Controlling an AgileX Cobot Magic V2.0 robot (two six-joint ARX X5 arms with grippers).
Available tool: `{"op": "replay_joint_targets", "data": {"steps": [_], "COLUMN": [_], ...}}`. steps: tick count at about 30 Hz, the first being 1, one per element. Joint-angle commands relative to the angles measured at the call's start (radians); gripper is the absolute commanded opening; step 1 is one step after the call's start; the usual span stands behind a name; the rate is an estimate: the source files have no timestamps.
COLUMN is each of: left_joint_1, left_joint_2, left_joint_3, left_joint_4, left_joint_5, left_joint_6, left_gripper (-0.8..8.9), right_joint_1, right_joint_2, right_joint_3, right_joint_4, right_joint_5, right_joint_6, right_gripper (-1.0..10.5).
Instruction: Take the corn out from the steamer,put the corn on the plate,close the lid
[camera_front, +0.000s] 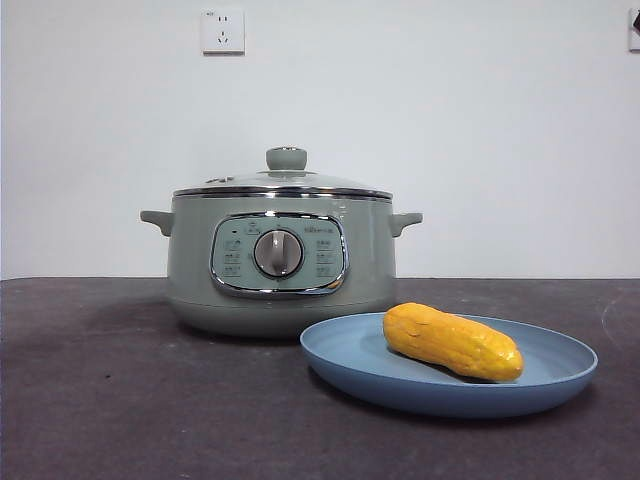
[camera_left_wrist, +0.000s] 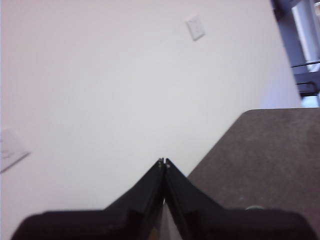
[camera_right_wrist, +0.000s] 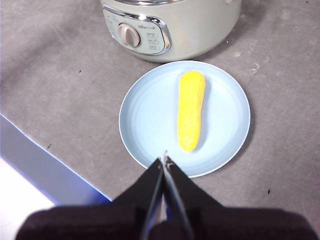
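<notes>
The yellow-orange corn (camera_front: 452, 342) (camera_right_wrist: 191, 109) lies on the light-blue plate (camera_front: 350, 362) (camera_right_wrist: 145, 120), in front and to the right of the steamer (camera_front: 190, 270) (camera_right_wrist: 200, 30). The glass lid (camera_front: 285, 183) with its green knob sits closed on the steamer. My right gripper (camera_right_wrist: 164, 160) hangs shut and empty high over the plate's near rim. My left gripper (camera_left_wrist: 163, 162) is also shut and empty, facing the white wall away from the objects. Neither arm shows in the front view.
A dark grey mat (camera_front: 100, 400) covers the table. A white wall socket (camera_front: 222, 30) is on the wall behind the steamer. The table's blue edge (camera_right_wrist: 45, 165) shows in the right wrist view.
</notes>
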Motion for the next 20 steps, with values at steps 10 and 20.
{"op": "replay_joint_targets", "data": {"steps": [10,20], "left_joint_1": [0.177,0.248], "left_joint_2": [-0.386,-0.713], "left_joint_3": [-0.555,-1.125], "left_joint_4": [0.219,0.359], "left_joint_5": [-0.003,-0.014], "left_joint_6": [-0.026,-0.177], "left_gripper": [-0.04,-0.04], "right_joint_1": [0.001,0.001], "right_joint_2": [-0.002,-0.002], "right_joint_3": [-0.004,-0.004], "right_joint_4": [0.005,0.005], "right_joint_5": [0.003,0.003], "right_joint_6": [0.006,0.006], "right_gripper": [0.0,0.0]}}
